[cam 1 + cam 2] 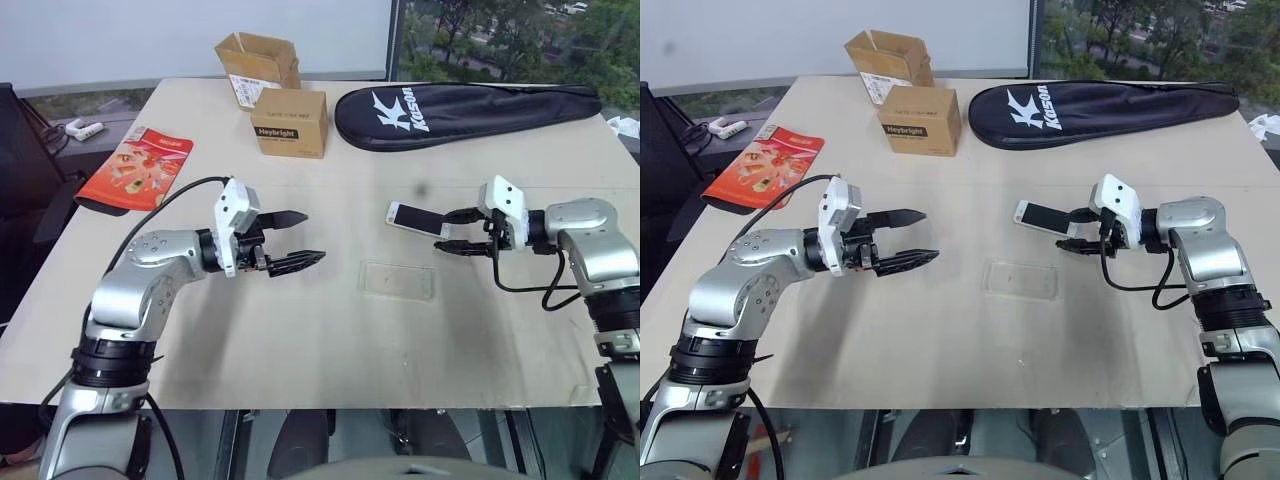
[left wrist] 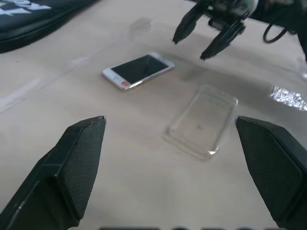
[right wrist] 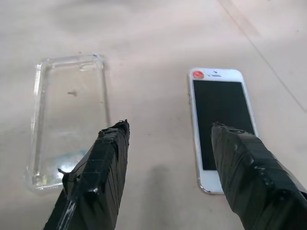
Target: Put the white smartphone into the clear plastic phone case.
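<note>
A beige tabletop (image 1: 300,340) stands before a white wall (image 1: 200,30); a window (image 1: 500,35) shows green trees.

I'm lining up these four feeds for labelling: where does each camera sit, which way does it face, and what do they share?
Left eye view: on the head, looking forward and down at the table; both arms show, left gripper open, right gripper open near the white smartphone.
Right eye view: beside it, same scene.
Left wrist view: along its own fingers toward phone and clear plastic phone case.
Right wrist view: along its own fingers, case and phone below.
All share phone and empty case, lying apart.
</note>
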